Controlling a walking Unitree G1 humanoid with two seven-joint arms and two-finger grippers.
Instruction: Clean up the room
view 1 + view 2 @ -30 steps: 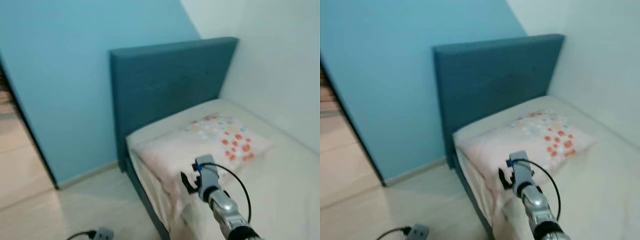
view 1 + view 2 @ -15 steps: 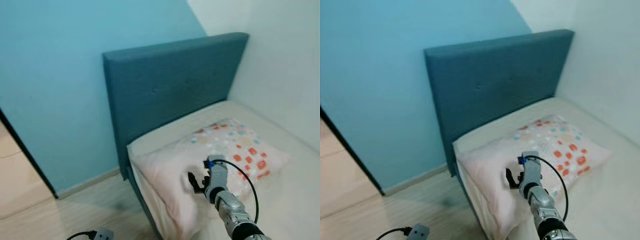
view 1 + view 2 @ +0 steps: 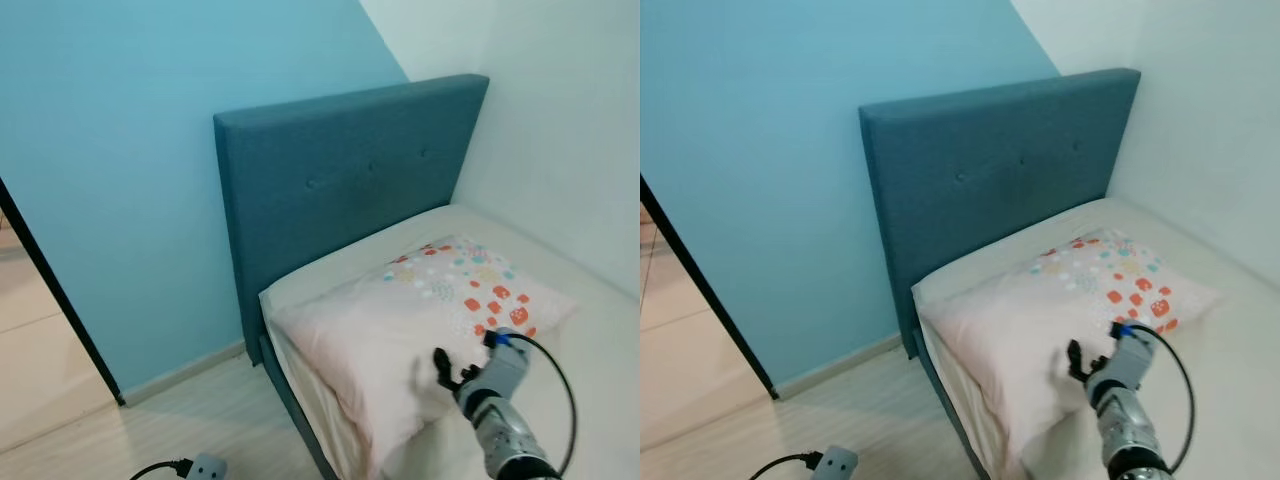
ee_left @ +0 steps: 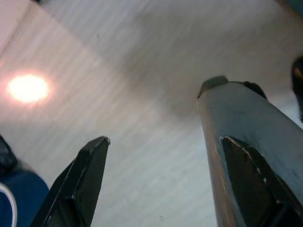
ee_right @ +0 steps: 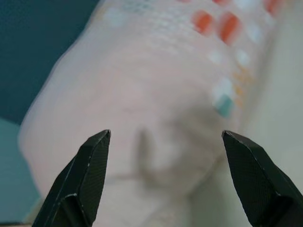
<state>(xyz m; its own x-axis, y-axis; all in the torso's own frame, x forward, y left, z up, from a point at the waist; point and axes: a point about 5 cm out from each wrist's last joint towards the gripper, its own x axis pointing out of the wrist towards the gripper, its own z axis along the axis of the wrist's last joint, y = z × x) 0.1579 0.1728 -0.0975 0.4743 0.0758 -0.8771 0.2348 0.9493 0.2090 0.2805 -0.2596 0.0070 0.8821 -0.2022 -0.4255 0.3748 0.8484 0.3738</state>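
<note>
Headboard (image 3: 340, 190) backs pillow (image 3: 400, 330); left gripper over floor.

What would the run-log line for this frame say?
right gripper: open, by near edge of pillow | pillow: on bed by headboard | left gripper: open, over floor

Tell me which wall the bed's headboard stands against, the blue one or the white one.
The blue wall: the teal headboard backs onto it, while the white wall runs along the bed's right side.
</note>
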